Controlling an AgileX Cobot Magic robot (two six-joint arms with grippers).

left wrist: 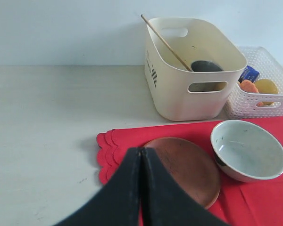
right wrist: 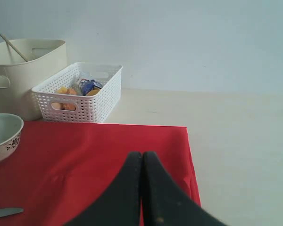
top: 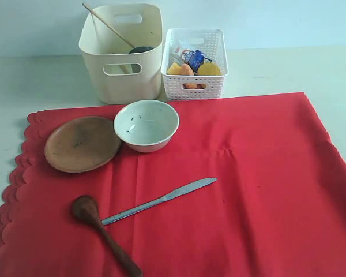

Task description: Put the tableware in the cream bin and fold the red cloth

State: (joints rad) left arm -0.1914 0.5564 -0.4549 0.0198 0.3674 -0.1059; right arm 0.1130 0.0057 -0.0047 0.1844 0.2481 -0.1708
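Leaning chopsticks point(top: 108, 26) and cup point(top: 141, 50) in cream bin point(top: 121, 81), food point(top: 209, 69) in white basket point(top: 194, 86), right half of cloth point(top: 265, 173) open, left gripper point(left wrist: 141, 155) and right gripper point(right wrist: 142, 157) closed, empty.

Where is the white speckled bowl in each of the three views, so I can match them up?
Exterior view: the white speckled bowl sits on the red cloth, in front of the cream bin, beside the brown plate.
Left wrist view: the bowl is beside the plate, in front of the bin.
Right wrist view: the bowl is cut off by the picture's edge, in front of the bin.
Shared landmark: the cream bin.
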